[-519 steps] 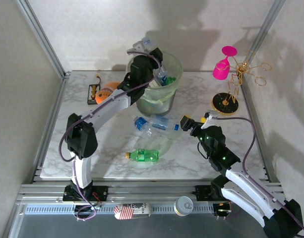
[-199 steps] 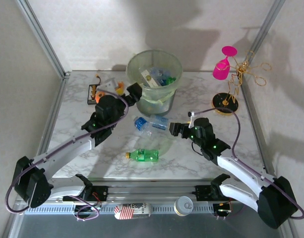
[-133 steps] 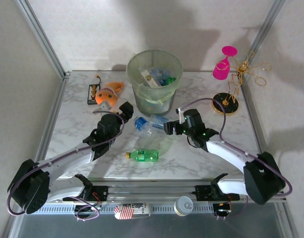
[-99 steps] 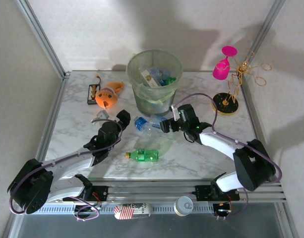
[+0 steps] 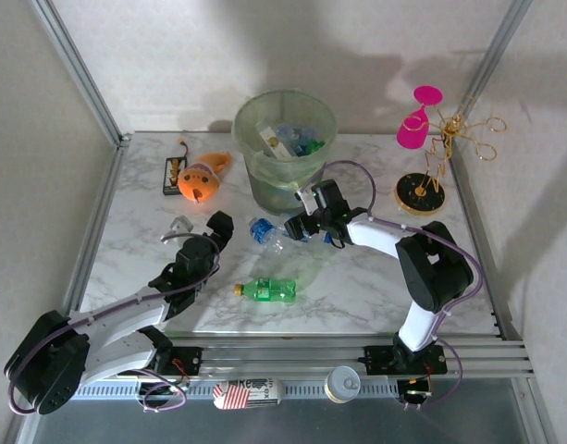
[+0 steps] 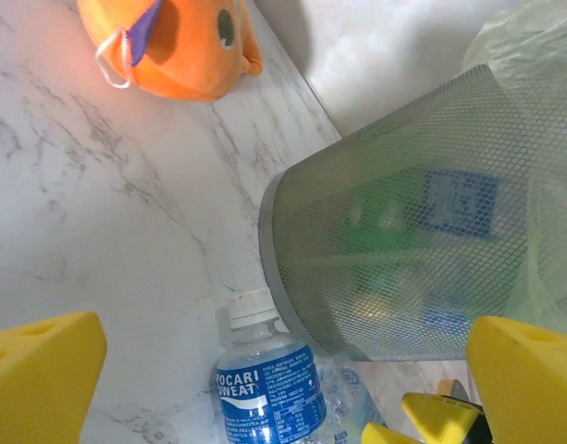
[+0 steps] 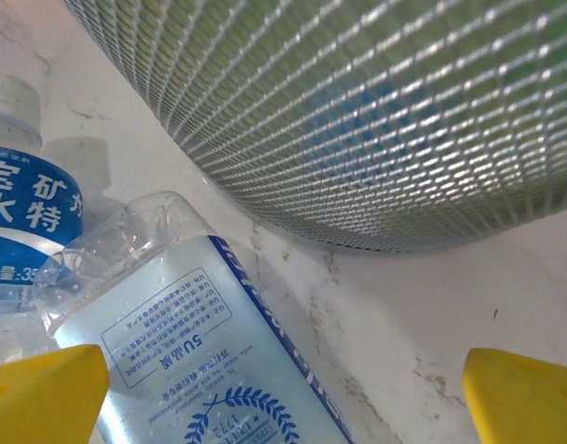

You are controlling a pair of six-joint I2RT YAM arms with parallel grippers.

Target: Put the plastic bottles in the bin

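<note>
Now | tabletop point(image 5: 154, 268): we see bottles lying on it | bin point(image 5: 265, 190): far centre, partly filled | clear bottles point(image 5: 276, 231): two, just beside its base; green bottle point(image 5: 267, 290) lies nearer us | right fingers point(image 7: 43, 393): apart, close over one clear bottle; we'd centre on its body before closing | left fingers point(image 6: 43, 356): apart, empty.

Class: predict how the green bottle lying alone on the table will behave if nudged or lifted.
The green bottle lies on its side on the smooth marble table, so a nudge would probably roll it. It looks like small thin plastic, so likely light and may dent when squeezed.
</note>
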